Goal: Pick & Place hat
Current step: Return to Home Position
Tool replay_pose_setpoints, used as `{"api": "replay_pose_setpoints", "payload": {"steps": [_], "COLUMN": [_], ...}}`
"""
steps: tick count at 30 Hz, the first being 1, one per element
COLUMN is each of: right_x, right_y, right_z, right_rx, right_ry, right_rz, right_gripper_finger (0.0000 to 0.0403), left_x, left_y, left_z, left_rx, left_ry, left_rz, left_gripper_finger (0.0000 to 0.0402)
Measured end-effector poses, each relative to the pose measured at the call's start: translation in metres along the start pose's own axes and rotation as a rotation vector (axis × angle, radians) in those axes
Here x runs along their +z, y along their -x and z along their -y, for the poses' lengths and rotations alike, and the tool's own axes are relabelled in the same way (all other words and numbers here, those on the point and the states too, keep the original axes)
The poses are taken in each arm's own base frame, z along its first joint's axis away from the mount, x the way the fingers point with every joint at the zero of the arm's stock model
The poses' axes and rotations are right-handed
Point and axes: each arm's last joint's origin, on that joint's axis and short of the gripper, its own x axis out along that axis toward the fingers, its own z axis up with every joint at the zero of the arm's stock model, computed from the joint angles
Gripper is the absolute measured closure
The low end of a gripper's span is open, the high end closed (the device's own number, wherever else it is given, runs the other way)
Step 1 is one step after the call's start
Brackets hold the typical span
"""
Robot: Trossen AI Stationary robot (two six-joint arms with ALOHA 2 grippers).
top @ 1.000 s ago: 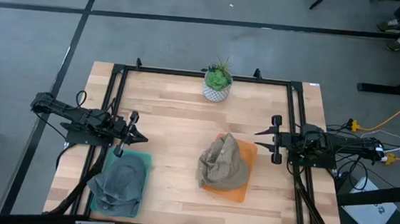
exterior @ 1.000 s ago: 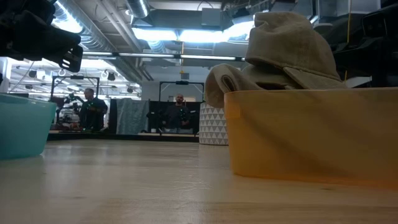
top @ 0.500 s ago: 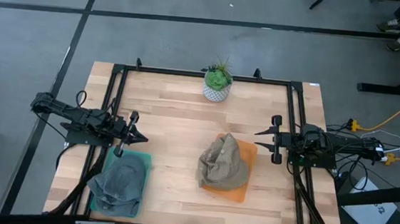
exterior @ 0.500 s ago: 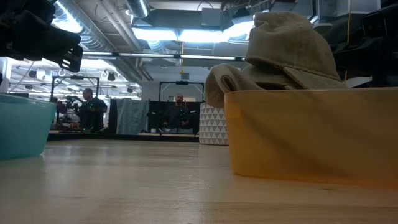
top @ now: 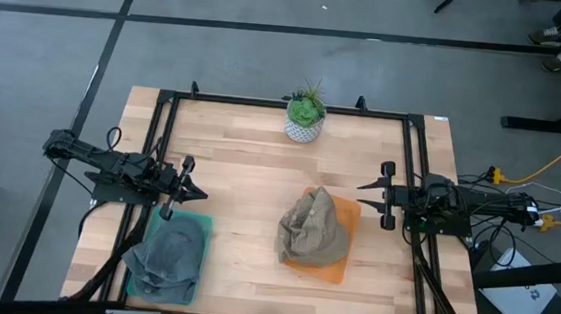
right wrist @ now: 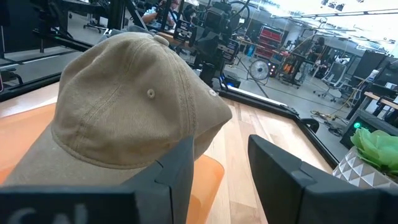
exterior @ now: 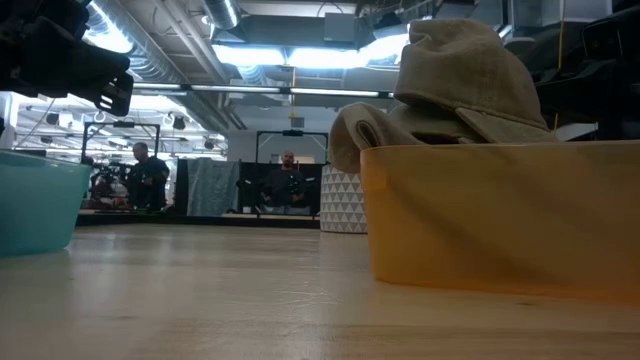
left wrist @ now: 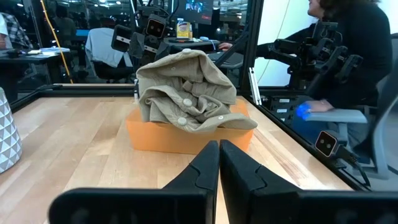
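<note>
Blue cap (top: 168, 253) lies in green bin (top: 204, 221), well left of orange bin (top: 349, 218); brown caps (top: 310, 230) heaped inside that. Left gripper (left wrist: 219, 146), fingers together, and right gripper (right wrist: 221, 143), fingers apart, flank it empty: judged parked, sorting done. Potted plant (top: 306, 114) beyond.

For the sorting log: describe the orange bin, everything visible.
The orange bin is a small rectangular tub with smooth, slightly translucent, plastic-looking walls and rounded corners. It stands upright on the wooden table, right of centre in the high view. Tan caps are heaped in it, rising well above the rim and overhanging the side toward the left arm. Nothing else touches it.
</note>
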Motion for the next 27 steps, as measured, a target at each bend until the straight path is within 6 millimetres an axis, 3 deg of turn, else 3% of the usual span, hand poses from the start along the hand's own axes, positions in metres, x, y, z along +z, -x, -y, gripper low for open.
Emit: {"api": "replay_pose_setpoints", "payload": {"steps": [27], "right_x": [0.0000], "right_y": [0.0000], "right_z": [0.0000], "right_rx": [0.000], "right_ry": [0.000], "right_rz": [0.000], "right_gripper_finger": [0.0251], "left_x": [0.0000], "left_y": [0.0000], "left_z": [0.0000], "left_rx": [0.000], "left_ry": [0.000], "left_rz": [0.000], "left_gripper_finger": [0.0390]}}
